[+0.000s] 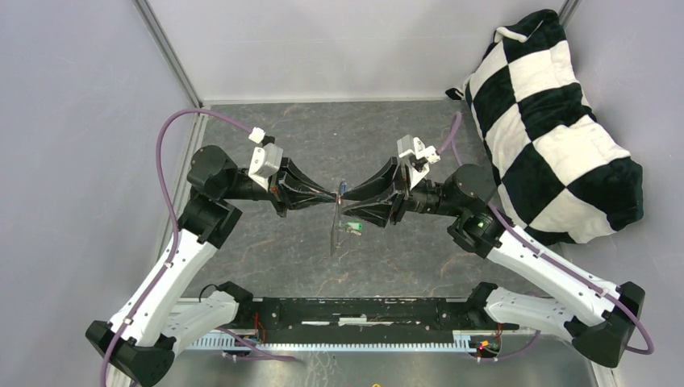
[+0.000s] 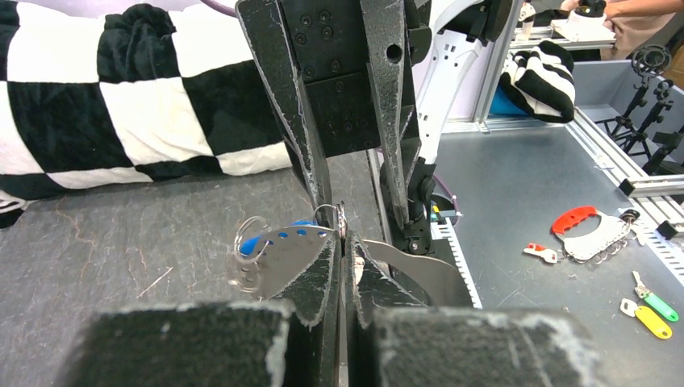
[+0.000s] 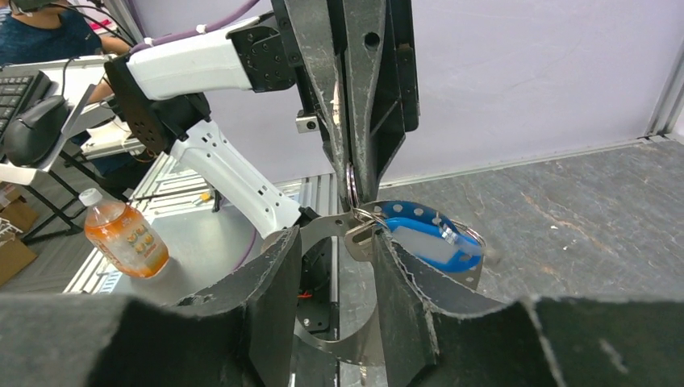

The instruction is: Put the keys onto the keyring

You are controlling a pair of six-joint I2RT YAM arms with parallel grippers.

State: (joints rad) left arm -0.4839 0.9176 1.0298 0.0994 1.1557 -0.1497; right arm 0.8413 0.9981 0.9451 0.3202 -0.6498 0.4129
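Observation:
The keyring (image 1: pixel 334 238) is a large flat silver loop with small holes, held up above the dark table mat. My left gripper (image 1: pixel 333 194) is shut on its edge, shown edge-on in the top external view. The blue-headed key (image 3: pixel 431 242) hangs on a small wire ring at the loop's top, with its silver part (image 3: pixel 360 239) against my right gripper's inner finger. It also shows in the left wrist view (image 2: pixel 252 243). My right gripper (image 3: pixel 337 235) is open, facing the left one tip to tip. A green-headed key (image 1: pixel 352 227) hangs by the loop below the grippers.
A black-and-white checkered pillow (image 1: pixel 556 121) lies at the table's right. Beyond the table edge are a red-handled tool (image 2: pixel 577 222), green and yellow key tags (image 2: pixel 649 310) and an orange drink bottle (image 3: pixel 125 238). Grey walls enclose the back and sides.

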